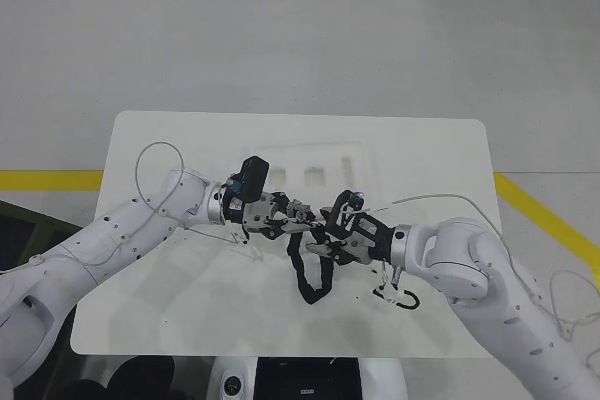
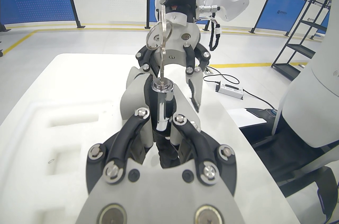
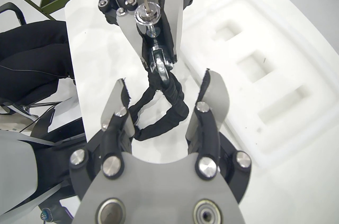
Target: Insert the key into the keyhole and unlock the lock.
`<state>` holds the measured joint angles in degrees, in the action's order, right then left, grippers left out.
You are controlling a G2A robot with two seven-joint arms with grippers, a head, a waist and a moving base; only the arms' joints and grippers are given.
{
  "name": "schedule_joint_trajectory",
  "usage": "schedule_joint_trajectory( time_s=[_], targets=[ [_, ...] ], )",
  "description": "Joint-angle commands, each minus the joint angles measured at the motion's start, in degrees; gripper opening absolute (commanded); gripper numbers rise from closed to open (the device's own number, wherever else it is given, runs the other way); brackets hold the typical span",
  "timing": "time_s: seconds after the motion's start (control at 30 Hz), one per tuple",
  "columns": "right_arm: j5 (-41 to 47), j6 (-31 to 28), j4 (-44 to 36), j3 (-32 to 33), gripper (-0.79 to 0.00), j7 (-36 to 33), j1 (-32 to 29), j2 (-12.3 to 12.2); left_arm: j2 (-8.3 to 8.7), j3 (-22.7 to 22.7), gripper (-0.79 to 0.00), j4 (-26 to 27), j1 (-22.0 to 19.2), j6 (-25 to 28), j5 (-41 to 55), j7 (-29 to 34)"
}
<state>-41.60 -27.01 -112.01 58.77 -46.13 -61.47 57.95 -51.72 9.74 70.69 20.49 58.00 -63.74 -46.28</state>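
Note:
My left gripper [image 2: 161, 103] is shut on the chrome lock [image 2: 162, 114], holding it above the white table [image 1: 380, 140]. The key [image 2: 162, 58] stands in the keyhole, with its key ring [image 2: 155, 36] hanging from the head. The lock's black cable [image 3: 164, 124] loops down from the lock body [image 3: 147, 14]. My right gripper [image 3: 164, 79] faces the left one [image 3: 159, 61] and is open, holding nothing, with the cable loop passing between its fingers [image 3: 212, 92]. In the top view the two grippers meet at mid-table, left [image 1: 298, 215] and right [image 1: 325, 225].
A white foam tray [image 3: 278, 77] with several rectangular recesses lies on the table's far side [image 1: 320, 165]. A thin black wire loop [image 1: 398, 297] lies by the right arm. The table's front edge is close below the hanging cable [image 1: 310, 280].

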Motion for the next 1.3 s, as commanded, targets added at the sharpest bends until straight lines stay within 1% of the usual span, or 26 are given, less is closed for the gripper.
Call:
schedule_joint_trajectory(
  time_s=[0.0,0.2,0.37,0.5,0.6,0.63,0.67,0.7,0.73,0.77,0.83,0.87,0.9,0.93,0.97,1.03,1.07,1.1,1.13,1.17,1.2,1.23,1.27],
  targets=[
    [-0.1,-0.6,0.5,-0.4,-0.785,0.0,0.3,0.1,0.01,0.0,-0.785,-0.2,0.0,0.0,0.1,0.0],
    [-0.9,0.4,0.7,0.1,-0.785,-1.4,0.3,0.0,0.26,0.0,-0.785,-0.5,-0.3,0.0,0.9,0.0],
    [-1.0,3.1,0.5,1.2,-0.785,-5.7,0.0,-0.4,0.59,0.0,-0.785,-0.8,-0.8,0.0,1.3,0.0],
    [0.9,4.8,0.6,1.7,-0.785,-8.4,0.1,-0.4,0.76,0.0,-0.785,-1.7,-1.2,0.0,2.2,0.0],
    [2.3,4.9,0.7,2.1,-0.785,-7.4,0.1,-0.4,0.76,0.0,-0.785,-1.9,-1.3,0.0,2.7,0.0],
    [2.6,4.8,0.5,2.1,-0.763,-6.5,0.1,-0.4,0.75,0.0,-0.785,-1.9,-1.3,0.0,2.7,0.0],
    [2.6,4.5,0.5,2.2,-0.570,-5.7,0.1,-0.3,0.73,0.0,-0.785,-1.8,-1.3,0.0,2.7,0.0],
    [2.1,4.2,0.5,2.2,-0.326,-5.4,0.1,-0.3,0.71,0.0,-0.785,-1.8,-1.3,0.0,2.6,0.0],
    [1.9,3.9,0.5,2.1,-0.151,-5.2,0.1,-0.3,0.69,0.0,-0.785,-1.7,-1.3,0.0,2.5,0.0],
    [1.6,3.7,0.5,2.0,-0.132,-4.8,0.2,-0.3,0.68,0.0,-0.785,-1.7,-1.3,0.0,2.5,0.0],
    [1.2,2.9,0.3,1.8,-0.154,-3.6,0.3,-0.3,0.67,0.0,-0.785,-1.7,-1.2,0.0,2.5,0.0],
    [0.7,2.9,0.3,1.7,-0.148,-3.2,0.4,-0.2,0.67,0.0,-0.785,-1.7,-1.2,0.0,2.5,0.0],
    [0.3,2.8,0.1,1.6,-0.114,-2.6,0.5,-0.2,0.68,0.0,-0.785,-1.7,-1.2,0.0,2.4,0.0],
    [0.1,2.8,0.0,1.6,-0.117,-1.8,0.6,-0.1,0.69,0.0,-0.785,-1.6,-1.2,0.0,2.4,0.0],
    [-0.3,2.7,-0.2,1.5,-0.145,-0.9,0.7,-0.1,0.70,0.0,-0.785,-1.5,-1.2,0.0,2.4,0.0],
    [-0.9,2.5,-0.2,1.2,-0.148,0.5,0.9,0.1,0.73,0.0,-0.785,-1.2,-1.2,0.0,2.4,0.0],
    [-1.2,2.5,-0.1,0.9,-0.200,1.1,1.1,0.1,0.74,0.0,-0.785,-1.1,-1.2,0.0,2.3,0.0],
    [-1.5,2.5,0.1,0.7,-0.262,1.6,1.2,0.2,0.75,0.0,-0.785,-0.9,-1.2,0.0,2.3,0.0],
    [-1.7,2.5,0.3,0.4,-0.419,2.2,1.4,0.3,0.76,0.0,-0.785,-0.8,-1.2,0.0,2.2,0.0],
    [-1.8,2.5,0.4,0.1,-0.536,2.6,1.6,0.4,0.76,0.0,-0.785,-0.7,-1.2,0.0,2.2,0.0],
    [-2.0,2.5,0.6,-0.3,-0.708,2.9,1.7,0.5,0.76,0.0,-0.785,-0.6,-1.2,0.0,2.2,0.0],
    [-2.1,2.4,0.8,-0.7,-0.785,3.1,1.9,0.6,0.76,0.0,-0.785,-0.5,-1.2,0.0,2.2,0.0],
    [-2.2,2.3,1.1,-1.0,-0.785,3.2,2.1,0.7,0.76,0.0,-0.785,-0.4,-1.2,0.0,2.2,0.0]
  ],
)
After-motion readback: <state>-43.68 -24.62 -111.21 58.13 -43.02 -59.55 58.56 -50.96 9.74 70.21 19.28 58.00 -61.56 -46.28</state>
